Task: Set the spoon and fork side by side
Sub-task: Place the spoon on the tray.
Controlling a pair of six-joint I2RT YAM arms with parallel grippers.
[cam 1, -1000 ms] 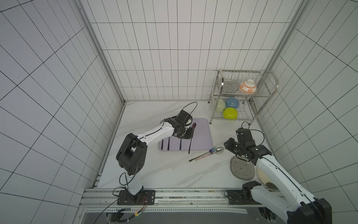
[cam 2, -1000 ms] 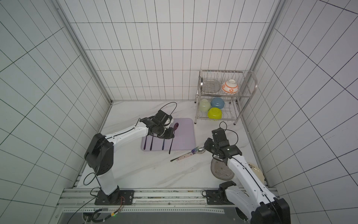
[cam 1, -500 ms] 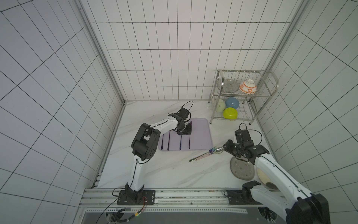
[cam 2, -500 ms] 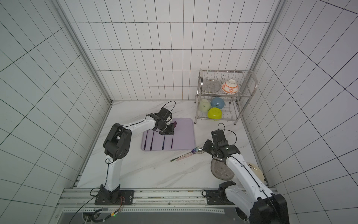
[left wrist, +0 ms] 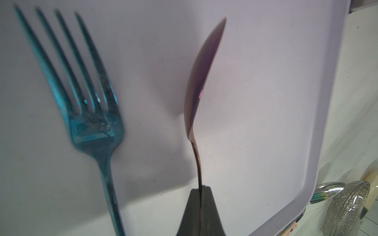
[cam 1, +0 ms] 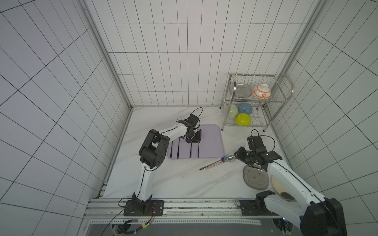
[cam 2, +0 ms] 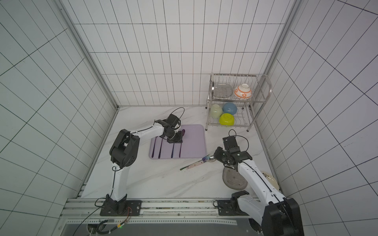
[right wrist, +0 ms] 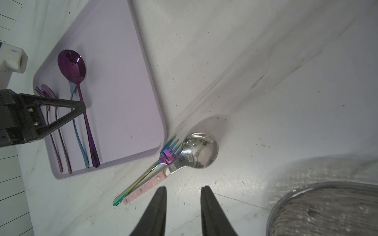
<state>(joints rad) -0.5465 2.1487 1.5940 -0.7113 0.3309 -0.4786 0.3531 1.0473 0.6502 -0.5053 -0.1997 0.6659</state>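
Spoon [cam 1: 198, 151], purple: in both top views its handle is the rightmost of four on the lilac tray [cam 1: 211, 143], just beside the blue fork [cam 1: 190, 152]. Left end effector [cam 1: 193, 140] sits over the spoon's neck. In a top view the bowl [cam 2: 183, 132] shows past the fingers. Right end effector [cam 1: 238, 157] is low over the desk [cam 1: 163, 179]. Its tips are near a silver spoon [cam 1: 231, 158] and rainbow fork [cam 1: 224, 157], which lie together off the tray's near right corner.

Left wrist: I see the spoon [left wrist: 201, 81] edge-on, its stem pinched between the closed tips of the left end effector [left wrist: 201, 190]. The fork [left wrist: 92, 122] lies flat on the tray [left wrist: 266, 102] alongside, tines pointing the same way as the bowl. I cannot tell whether the spoon touches the tray.

Right wrist: the right end effector [right wrist: 183, 188] stands narrowly parted and holds nothing. The silver spoon [right wrist: 199, 151] and rainbow fork [right wrist: 167, 157] lie touching just ahead of it, on the desk. Beyond them, the left end effector [right wrist: 81, 108] grips the spoon [right wrist: 71, 65], parallel to the fork [right wrist: 78, 132]. A glass dish [right wrist: 327, 208] sits near.
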